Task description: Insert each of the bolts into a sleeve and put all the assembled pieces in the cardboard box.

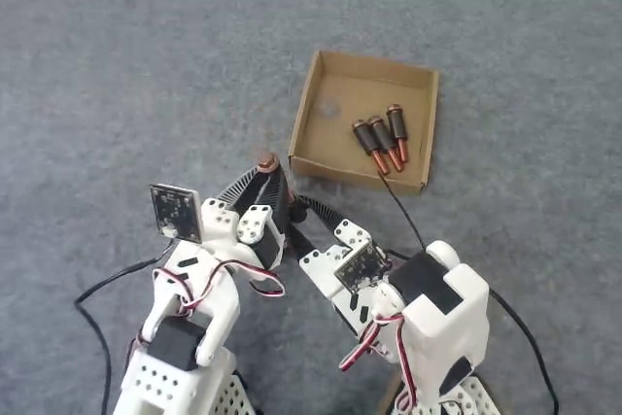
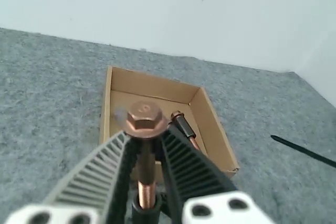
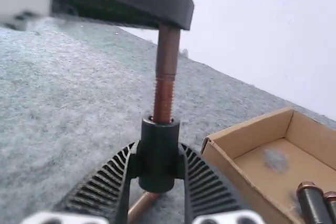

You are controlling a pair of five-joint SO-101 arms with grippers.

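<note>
While the bolt (image 3: 166, 72) stands upright with its threaded end down inside the black sleeve (image 3: 157, 142), I've got both arms on the one piece. It hangs in the air over the grey carpet (image 1: 117, 94), just beside the near corner of the cardboard box (image 1: 303, 109).

The left gripper (image 2: 145, 132) is clamped on the shank right under the hex head, so I can push it down along its own line. The right gripper (image 3: 157, 153) is clenched around the sleeve from the side, holding it vertical so the hole lines up. Plenty of shank shows between the two, so I'd say the bolt is only partly in. A bit of copper shows under the sleeve, maybe the tip, can't tell.

Three finished pieces (image 1: 381, 140) lie side by side in the box, so this looks like a late one.

Pose-wise, both arms reach forward from the near edge and angle in toward each other, left gripper stacked over the right.
</note>
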